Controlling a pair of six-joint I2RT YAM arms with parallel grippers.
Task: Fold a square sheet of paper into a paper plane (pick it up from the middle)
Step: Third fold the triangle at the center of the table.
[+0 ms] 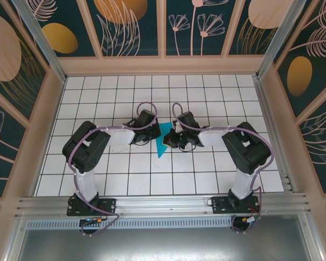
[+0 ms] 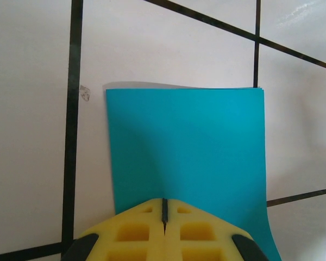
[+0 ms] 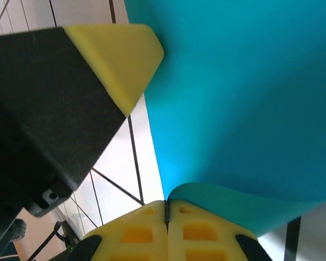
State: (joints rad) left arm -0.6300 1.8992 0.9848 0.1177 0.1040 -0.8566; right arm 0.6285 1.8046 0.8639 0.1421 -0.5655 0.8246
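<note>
At the middle of the tabletop [image 1: 98, 174], a folded teal-cyan paper sheet [image 2: 185, 147] is pinched by the right claw [image 3: 165, 205] and touched by the shut left claw [image 2: 164, 205].

Reaching inward with left arm [image 1: 87, 147] and right arm [image 1: 245, 145], elbows bent, wrists nearly nose to nose. Clamping left gripper [image 2: 164, 202] tight, yellow fingers [image 2: 135, 229] flush together. Pinching a curled edge of the square sheet of paper [image 3: 250, 98] with right gripper [image 3: 166, 204], closed as well.
</note>
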